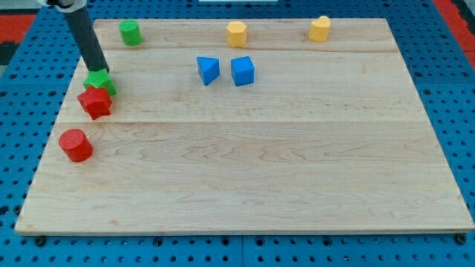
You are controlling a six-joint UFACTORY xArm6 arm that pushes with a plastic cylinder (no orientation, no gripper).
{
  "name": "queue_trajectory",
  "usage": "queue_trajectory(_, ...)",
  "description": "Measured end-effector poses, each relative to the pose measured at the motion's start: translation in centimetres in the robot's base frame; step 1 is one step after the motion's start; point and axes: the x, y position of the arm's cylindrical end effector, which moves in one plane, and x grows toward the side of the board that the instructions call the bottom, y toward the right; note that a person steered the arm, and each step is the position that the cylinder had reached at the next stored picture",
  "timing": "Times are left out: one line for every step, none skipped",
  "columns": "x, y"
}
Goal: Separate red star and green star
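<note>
On the board [245,156], my tip [102,71] touches green star [101,81] beside red star [95,102].

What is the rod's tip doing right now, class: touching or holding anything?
My tip: no gripper, so it holds nothing; it sits at the green star, on its top side, with the red star just below.

Pale wooden board [297,178] on blue pegboard bench [453,89] (holes in rows), red strip [454,9] at view's top-right corner, even light.

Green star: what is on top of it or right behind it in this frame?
My tip sits at the green star upper edge, the rod covering part of it; actual contact cannot be confirmed. The red star touches it from the view's bottom side.
</note>
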Motion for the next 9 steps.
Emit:
queue_trajectory(0.4, 0.0)
queue_trajectory(-0.1, 0.0)
queue_trajectory(-2.1, -0.2)
queue_trajectory(-2.5, -2.9)
queue_trajectory(-1.0, -5.5)
queue_trajectory(2.4, -5.5)
queue_trajectory(5.5, -3.9)
queue_trajectory(8.0, -3.4)
queue_trajectory(8.4, 0.4)
